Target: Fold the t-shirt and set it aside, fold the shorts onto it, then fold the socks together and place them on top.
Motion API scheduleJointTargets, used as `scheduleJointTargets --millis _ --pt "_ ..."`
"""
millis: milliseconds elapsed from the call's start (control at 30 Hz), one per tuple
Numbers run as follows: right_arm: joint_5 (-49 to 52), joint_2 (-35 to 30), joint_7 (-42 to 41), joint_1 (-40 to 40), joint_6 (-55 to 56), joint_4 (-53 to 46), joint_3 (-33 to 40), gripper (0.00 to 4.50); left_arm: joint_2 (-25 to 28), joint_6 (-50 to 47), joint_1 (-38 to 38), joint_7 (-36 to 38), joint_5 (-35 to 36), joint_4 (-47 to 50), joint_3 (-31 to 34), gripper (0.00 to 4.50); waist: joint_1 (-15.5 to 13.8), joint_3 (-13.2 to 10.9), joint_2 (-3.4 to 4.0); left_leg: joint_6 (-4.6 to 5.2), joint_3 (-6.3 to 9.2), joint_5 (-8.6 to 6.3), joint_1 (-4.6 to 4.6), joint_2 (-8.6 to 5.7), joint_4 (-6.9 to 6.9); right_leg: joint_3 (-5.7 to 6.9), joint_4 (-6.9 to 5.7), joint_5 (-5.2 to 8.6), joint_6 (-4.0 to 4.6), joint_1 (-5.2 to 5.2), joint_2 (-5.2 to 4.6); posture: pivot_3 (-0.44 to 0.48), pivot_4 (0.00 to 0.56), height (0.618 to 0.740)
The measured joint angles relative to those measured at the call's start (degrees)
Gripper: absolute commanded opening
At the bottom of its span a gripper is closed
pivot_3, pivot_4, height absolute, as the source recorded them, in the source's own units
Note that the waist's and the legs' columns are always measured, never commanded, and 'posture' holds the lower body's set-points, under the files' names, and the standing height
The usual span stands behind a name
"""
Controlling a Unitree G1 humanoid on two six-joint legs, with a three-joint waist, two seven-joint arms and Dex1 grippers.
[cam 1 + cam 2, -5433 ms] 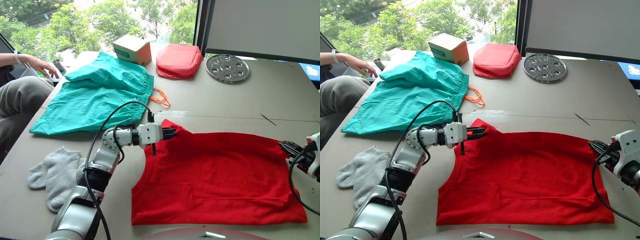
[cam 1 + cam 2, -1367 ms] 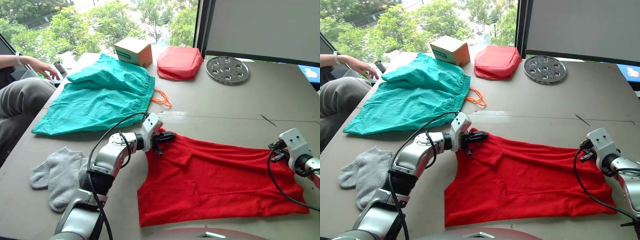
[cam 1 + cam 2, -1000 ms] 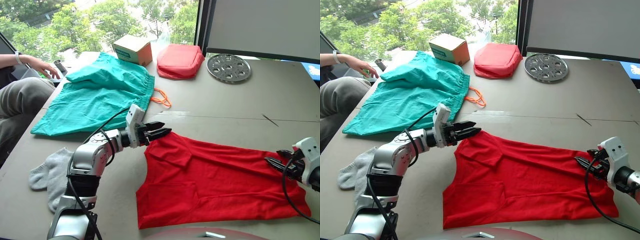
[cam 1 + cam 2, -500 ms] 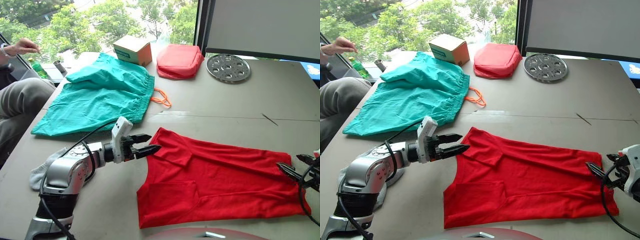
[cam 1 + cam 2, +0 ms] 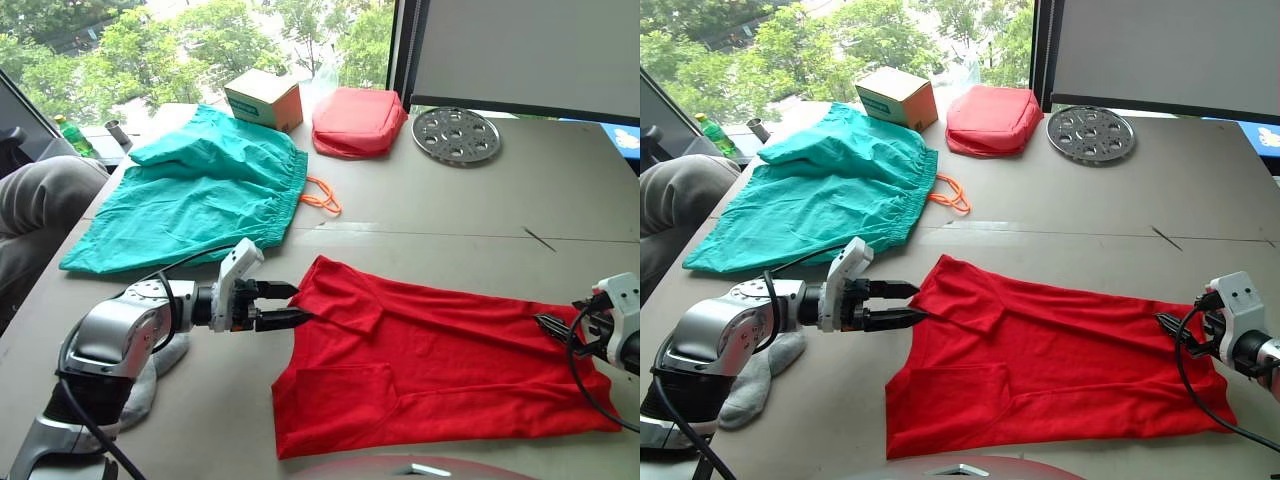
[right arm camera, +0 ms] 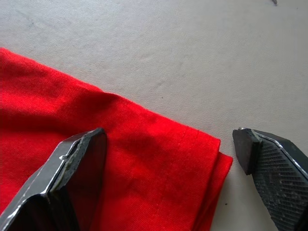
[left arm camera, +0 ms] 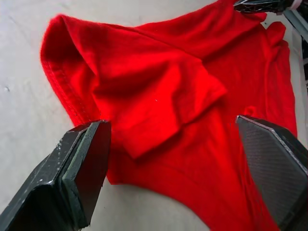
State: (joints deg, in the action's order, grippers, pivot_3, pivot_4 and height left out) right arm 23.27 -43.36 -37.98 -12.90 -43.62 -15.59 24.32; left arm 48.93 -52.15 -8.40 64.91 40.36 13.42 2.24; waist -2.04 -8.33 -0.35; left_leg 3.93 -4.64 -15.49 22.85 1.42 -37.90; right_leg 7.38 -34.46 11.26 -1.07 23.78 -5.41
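Observation:
The red t-shirt lies flat on the near half of the table, its far edge folded over toward me. My left gripper stands open just off the shirt's left shoulder, and the sleeve fold lies beyond its spread fingers. At the shirt's right edge my right gripper is open too, with the folded red corner lying between its fingers. Neither one holds cloth. The teal shorts are spread at the far left, with their orange drawstring trailing out. The grey socks lie partly under my left arm.
At the table's back stand a cardboard box, a salmon-red zipped pouch and a round perforated metal disc. A seated person's knee is at the left edge. Bare tabletop lies between the shirt and the back row.
Both grippers were shut on the shirt's far corners, then opened and let go. The left one has drawn back leftward off the shoulder. The person's hand has left the view.

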Motion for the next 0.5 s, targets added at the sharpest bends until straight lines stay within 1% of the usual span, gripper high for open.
scheduleJointTargets --millis 67,167,233,300,367,400,433,500 --pt "0.0 -0.5 -0.3 0.5 -0.4 0.2 -0.5 4.45 3.5 -4.1 5.1 1.2 4.5 4.8 2.8 4.42 0.4 0.0 -0.03 0.0 0.0 -0.01 -0.01 0.0 0.06 0.0 0.03 0.0 0.0 0.0 -0.01 0.0 0.15 0.739" --pt "0.0 -0.9 -0.5 0.8 -1.1 0.3 -0.8 4.45 7.2 -9.7 13.3 2.3 11.0 11.4 7.7 4.42 0.8 0.0 -0.03 -0.02 0.03 0.0 -0.02 -0.02 0.17 0.01 0.1 0.0 0.0 0.0 -0.04 0.0 0.15 0.739" --pt "0.0 -1.0 -0.4 0.6 -1.2 0.2 -0.9 4.45 7.3 -9.9 16.1 1.5 11.5 13.3 9.0 4.42 0.8 0.0 -0.03 -0.06 0.02 0.02 -0.02 -0.02 0.17 0.02 0.11 0.0 0.0 0.0 -0.04 0.0 0.15 0.739" --pt "0.3 -0.9 -0.2 0.5 -1.7 -0.3 -0.8 4.45 6.4 -9.7 18.3 -1.5 10.8 13.8 9.0 4.42 0.8 0.0 0.0 -0.07 0.02 0.03 -0.03 -0.02 0.17 0.01 0.11 0.0 0.0 0.0 -0.05 0.0 0.15 0.739" --pt "0.4 -0.9 -0.2 0.2 -2.3 -0.9 -0.9 4.45 4.6 -8.8 18.1 -4.6 9.6 13.5 8.9 4.42 0.7 0.0 -0.01 -0.08 0.06 0.04 -0.03 -0.02 0.17 0.03 0.11 0.0 0.0 -0.01 -0.05 0.0 0.15 0.739" --pt "0.4 -0.9 -0.2 0.0 -2.4 -1.0 -0.8 4.45 1.5 -7.3 15.3 -7.1 8.4 12.2 8.6 4.42 0.4 0.0 -0.01 -0.08 0.05 0.04 -0.04 -0.02 0.18 0.02 0.12 0.0 0.0 -0.03 -0.05 0.0 0.15 0.739" --pt "0.4 -0.8 -0.2 0.2 -2.5 -1.1 -1.0 4.45 -0.4 -5.7 12.2 -8.8 7.3 10.6 8.2 4.42 0.2 0.0 -0.09 -0.09 0.06 0.05 -0.03 -0.02 0.18 0.04 0.12 0.0 0.0 -0.02 -0.05 0.0 0.15 0.739" --pt "0.3 -0.9 -0.2 0.5 -2.8 -1.2 -1.5 4.45 -1.3 -2.3 6.3 -10.6 4.1 7.0 7.4 4.42 -0.1 0.0 -0.25 -0.18 0.11 0.1 -0.02 0.0 0.18 0.13 0.11 0.0 0.0 -0.01 0.02 0.0 0.15 0.739"
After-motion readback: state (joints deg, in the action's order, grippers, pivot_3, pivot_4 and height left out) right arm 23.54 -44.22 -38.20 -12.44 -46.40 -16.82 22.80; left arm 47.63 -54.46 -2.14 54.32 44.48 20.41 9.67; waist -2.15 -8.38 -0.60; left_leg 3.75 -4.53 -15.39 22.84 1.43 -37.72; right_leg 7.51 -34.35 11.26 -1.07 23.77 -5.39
